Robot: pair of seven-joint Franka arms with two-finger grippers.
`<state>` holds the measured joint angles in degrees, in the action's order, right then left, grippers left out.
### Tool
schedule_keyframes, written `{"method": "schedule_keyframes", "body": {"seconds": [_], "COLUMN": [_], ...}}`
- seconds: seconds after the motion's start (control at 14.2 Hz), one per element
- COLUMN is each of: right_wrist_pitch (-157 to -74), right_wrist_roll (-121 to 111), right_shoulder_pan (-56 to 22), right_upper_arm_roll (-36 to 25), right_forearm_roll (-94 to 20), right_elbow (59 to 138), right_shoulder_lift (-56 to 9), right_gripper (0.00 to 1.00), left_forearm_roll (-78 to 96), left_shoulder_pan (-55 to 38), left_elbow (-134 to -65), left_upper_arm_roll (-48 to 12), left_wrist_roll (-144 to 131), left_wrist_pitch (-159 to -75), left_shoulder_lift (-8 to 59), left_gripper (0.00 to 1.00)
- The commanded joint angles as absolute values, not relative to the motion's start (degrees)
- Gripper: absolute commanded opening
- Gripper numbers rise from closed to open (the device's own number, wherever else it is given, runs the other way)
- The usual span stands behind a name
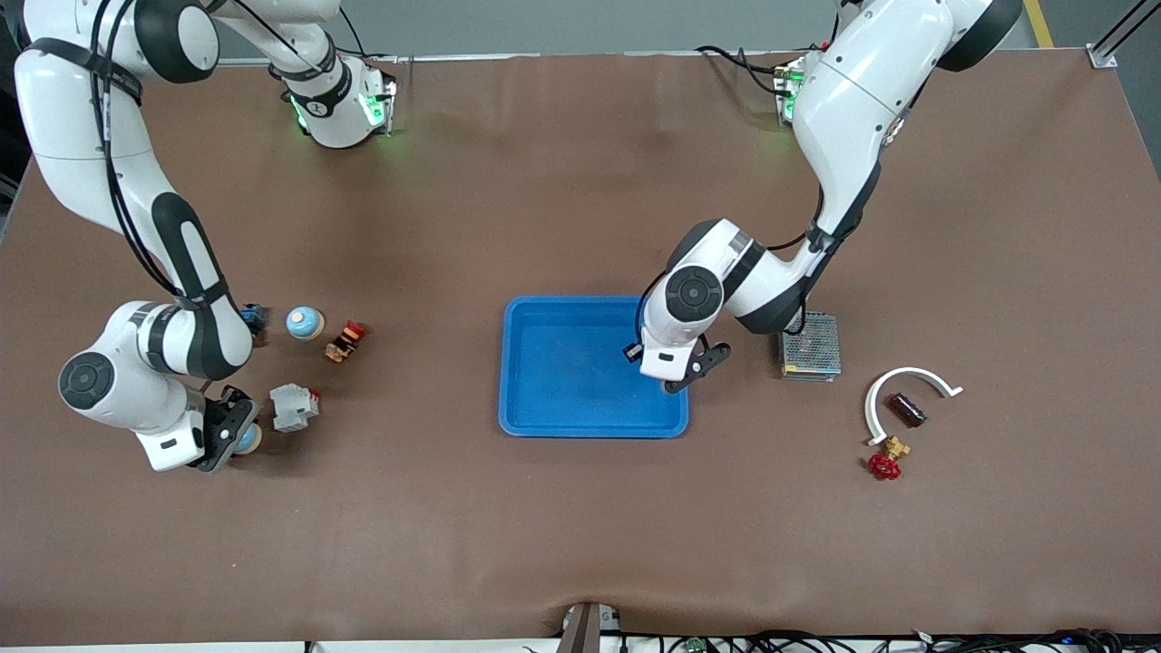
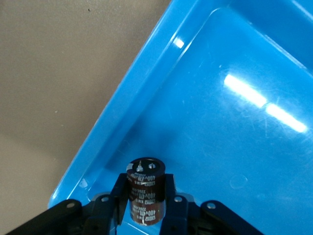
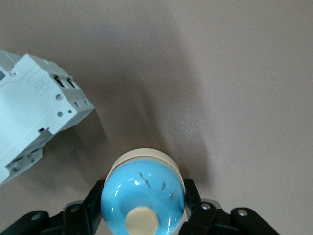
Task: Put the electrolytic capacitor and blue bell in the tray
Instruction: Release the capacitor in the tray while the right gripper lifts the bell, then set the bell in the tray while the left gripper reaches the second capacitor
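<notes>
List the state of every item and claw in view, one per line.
Shallow bright blue plastic tray: empty.
Dark brown cylindrical capacitor: held over the tray.
Left claw: shut on the capacitor.
Blue domed bell: gripped.
Right claw: shut on the bell.
Second blue bell: on table.

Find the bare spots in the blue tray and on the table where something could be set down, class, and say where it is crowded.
The tray floor is bare; the left gripper holds the capacitor over its corner. Open table lies between the tray and the grey block. It is crowded round the right gripper, shut on the blue bell.
</notes>
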<state>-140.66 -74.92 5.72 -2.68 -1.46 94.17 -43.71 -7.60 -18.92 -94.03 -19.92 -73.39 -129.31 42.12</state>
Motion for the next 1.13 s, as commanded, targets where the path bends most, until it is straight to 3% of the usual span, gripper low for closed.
{"method": "schedule_keyframes", "body": {"seconds": [0.0,0.14,0.21,0.42,0.71,1.06], "right_wrist_pitch": [-141.33,-140.89,-140.45,-135.20,-118.77,-105.93], "right_wrist_roll": [-75.94,-75.85,-75.50,-74.71,-66.91,-46.29], "right_shoulder_pan": [6.94,7.03,6.94,6.33,4.14,-4.46], "right_upper_arm_roll": [-1.67,-1.67,-1.67,-1.58,-1.58,-1.67], "right_forearm_roll": [-3.43,-3.51,-3.60,-3.69,-3.60,-2.64], "right_elbow": [94.39,94.22,94.04,91.69,80.44,76.03], "right_shoulder_lift": [-44.12,-44.03,-43.86,-42.72,-42.19,-37.02], "right_gripper": [0.39,0.37,0.37,0.36,0.36,0.36], "left_forearm_roll": [-8.96,-8.96,-8.96,-9.58,-13.96,-16.35], "left_shoulder_pan": [-19.25,-19.34,-19.25,-18.99,-15.57,-9.16], "left_elbow": [-92.72,-92.72,-92.64,-92.03,-91.58,-91.58], "left_upper_arm_roll": [-19.86,-19.86,-19.86,-19.78,-19.42,-19.34], "left_wrist_roll": [-75.06,-75.15,-75.06,-75.06,-74.10,-63.75], "left_wrist_pitch": [-128.50,-128.50,-128.50,-126.84,-123.85,-116.83], "left_shoulder_lift": [42.63,42.63,42.54,41.05,37.45,33.32], "left_gripper": [0.27,0.83,1.00,1.00,1.00,1.00]}}
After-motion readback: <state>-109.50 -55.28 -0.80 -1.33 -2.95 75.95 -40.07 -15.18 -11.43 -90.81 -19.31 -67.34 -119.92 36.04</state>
